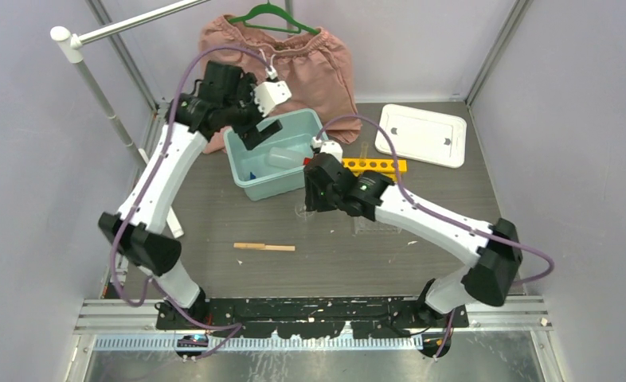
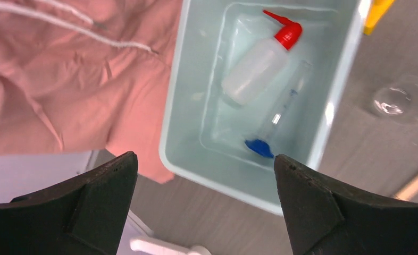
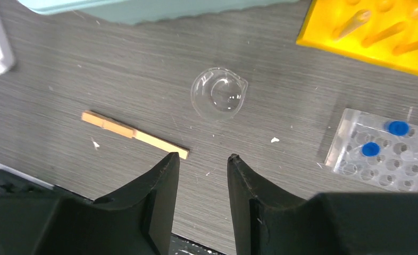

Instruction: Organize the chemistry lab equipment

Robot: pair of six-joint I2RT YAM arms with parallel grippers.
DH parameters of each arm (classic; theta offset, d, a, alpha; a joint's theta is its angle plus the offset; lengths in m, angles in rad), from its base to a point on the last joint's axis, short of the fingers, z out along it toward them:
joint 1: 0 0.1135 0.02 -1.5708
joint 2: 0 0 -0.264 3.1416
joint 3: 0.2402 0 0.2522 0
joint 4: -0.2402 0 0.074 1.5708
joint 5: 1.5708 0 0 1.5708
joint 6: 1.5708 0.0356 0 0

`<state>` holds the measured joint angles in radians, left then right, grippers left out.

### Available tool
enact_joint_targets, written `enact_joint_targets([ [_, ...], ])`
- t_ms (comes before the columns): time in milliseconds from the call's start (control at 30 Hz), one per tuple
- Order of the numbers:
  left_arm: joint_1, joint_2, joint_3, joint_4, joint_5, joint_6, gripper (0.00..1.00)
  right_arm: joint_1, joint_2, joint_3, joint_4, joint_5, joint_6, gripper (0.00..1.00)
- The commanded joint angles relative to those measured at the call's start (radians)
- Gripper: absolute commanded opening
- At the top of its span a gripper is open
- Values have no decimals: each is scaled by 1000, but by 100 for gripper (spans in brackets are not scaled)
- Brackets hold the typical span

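Table (image 1: 357, 263) from above carries the wooden stick (image 1: 264, 247); the left gripper (image 1: 264, 134) hangs over the teal bin (image 1: 246, 187). Left wrist: fingers (image 2: 90, 207) wide apart, empty, above the squeeze bottle (image 2: 255, 71) and blue-capped tube (image 2: 281, 109) lying in that bin. Right wrist: right gripper (image 3: 202, 158) fingers slightly apart, empty, over the tiny beaker (image 3: 218, 94) near the yellow rack (image 3: 329, 37).

No readable text, labels, numbers anywhere.
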<state>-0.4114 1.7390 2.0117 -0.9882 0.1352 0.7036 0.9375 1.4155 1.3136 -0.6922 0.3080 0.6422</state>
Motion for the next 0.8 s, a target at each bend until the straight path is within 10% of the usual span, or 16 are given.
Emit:
enact_joint_targets([
  [0, 34, -181, -150, -51, 81, -122, 100, -25, 89, 9, 77, -70, -49, 44],
  [233, 43, -452, -523, 57, 151, -284, 100, -79, 254, 9, 146, -98, -86, 44],
  [767, 44, -612, -800, -99, 287, -181, 100, -91, 405, -16, 226, -95, -78, 28],
])
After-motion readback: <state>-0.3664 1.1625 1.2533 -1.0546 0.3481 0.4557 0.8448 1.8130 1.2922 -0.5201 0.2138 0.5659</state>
